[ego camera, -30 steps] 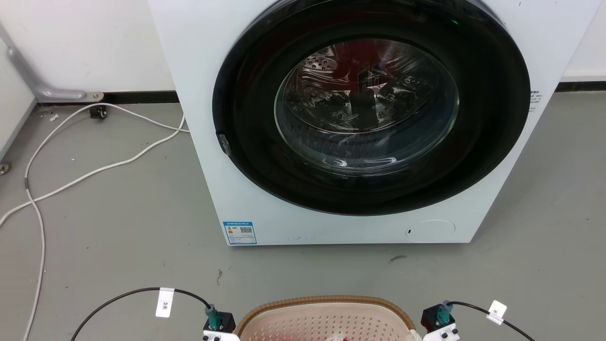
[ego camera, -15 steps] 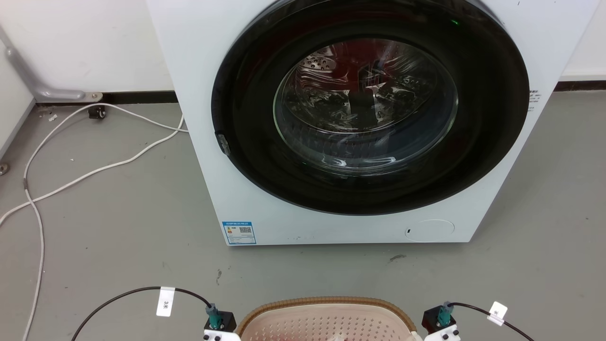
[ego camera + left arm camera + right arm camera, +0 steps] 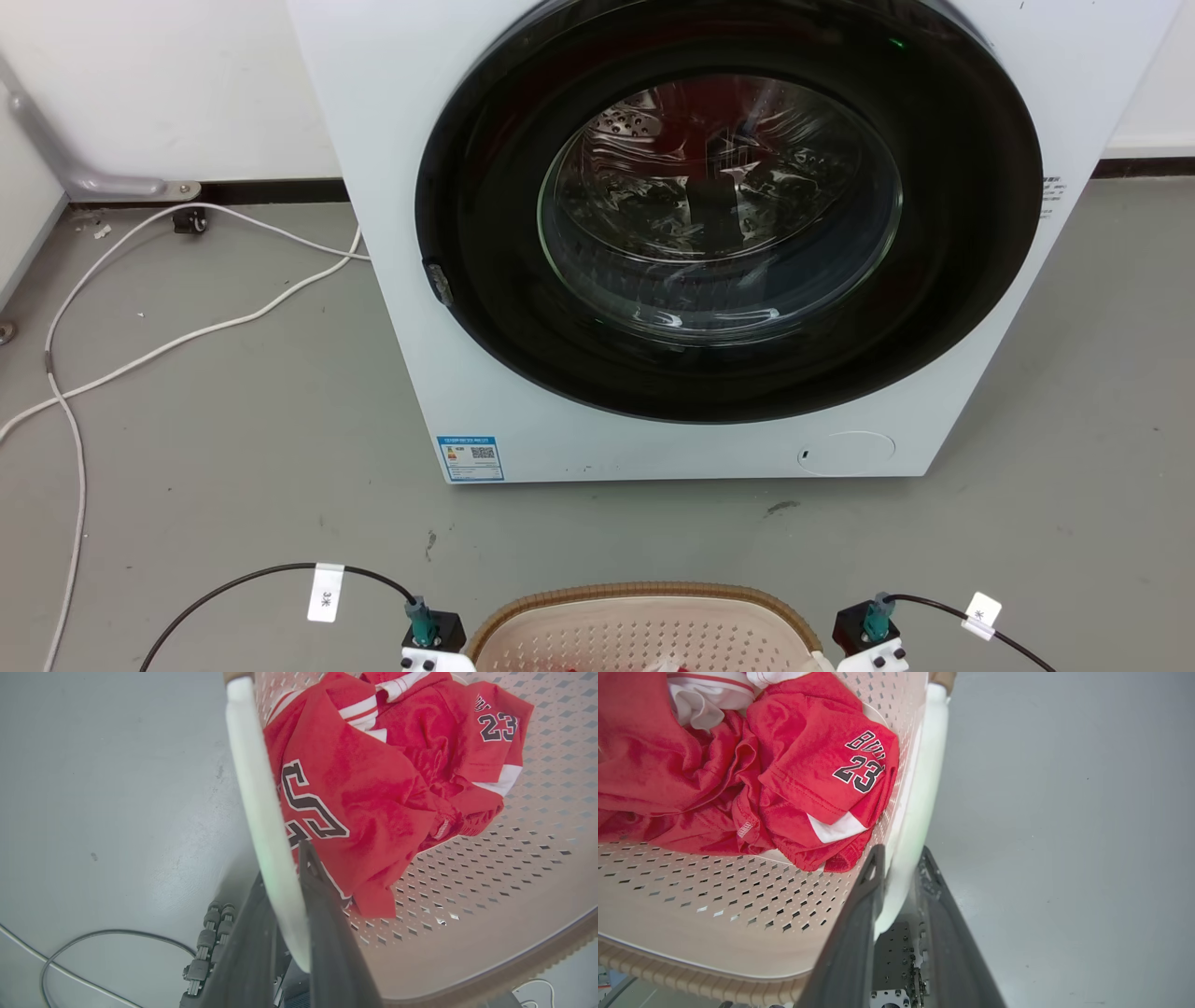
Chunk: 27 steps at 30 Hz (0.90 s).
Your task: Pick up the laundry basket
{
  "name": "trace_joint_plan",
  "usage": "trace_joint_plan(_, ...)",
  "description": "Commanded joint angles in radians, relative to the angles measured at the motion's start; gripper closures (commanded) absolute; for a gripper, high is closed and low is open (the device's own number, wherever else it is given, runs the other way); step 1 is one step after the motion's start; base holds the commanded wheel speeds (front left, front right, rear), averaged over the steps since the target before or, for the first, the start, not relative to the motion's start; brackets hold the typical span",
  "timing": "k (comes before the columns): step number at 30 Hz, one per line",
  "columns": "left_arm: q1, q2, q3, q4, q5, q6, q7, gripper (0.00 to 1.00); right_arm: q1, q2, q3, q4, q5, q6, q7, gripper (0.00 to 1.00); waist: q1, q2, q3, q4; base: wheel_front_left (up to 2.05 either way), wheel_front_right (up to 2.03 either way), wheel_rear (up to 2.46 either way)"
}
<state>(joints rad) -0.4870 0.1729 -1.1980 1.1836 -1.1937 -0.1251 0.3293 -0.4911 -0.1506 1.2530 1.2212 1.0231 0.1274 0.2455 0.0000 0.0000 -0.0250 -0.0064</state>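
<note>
The laundry basket, cream-white and perforated with a brown woven-look rim, sits at the bottom centre of the head view, in front of the washing machine. The left wrist view shows my left gripper shut on the basket's white side handle, one finger on each side of it. My right gripper is shut the same way on the opposite white handle. A crumpled red jersey with the number 23 lies inside the basket. Both wrist mounts flank the basket's sides.
A white front-loading washing machine with a shut dark round door stands close ahead. White cables trail over the grey floor at the left. Black cables with white tags run to both wrists. Bare floor lies on either side.
The head view has shifted very slightly, so the camera moved a little. Basket and both grips look unchanged.
</note>
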Motion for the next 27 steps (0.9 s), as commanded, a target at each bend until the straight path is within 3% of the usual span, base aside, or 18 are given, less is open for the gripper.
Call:
trace_joint_plan(1, -0.017, -0.009, -0.008, -0.006, -0.006, -0.009, -0.005, 1.00, -0.014, 0.011, 0.008, -0.007, 0.001, 0.006, -0.006, 1.00, 0.0000, 0.0000, -0.001, -0.001, 0.00, 0.00, 0.00)
trace_joint_plan(27, -0.017, -0.002, -0.040, 0.001, -0.045, -0.008, -0.009, 1.00, -0.007, 0.019, 0.023, 0.000, 0.026, 0.006, -0.006, 1.00, 0.0000, 0.0000, -0.007, -0.008, 0.00, 0.00, 0.00)
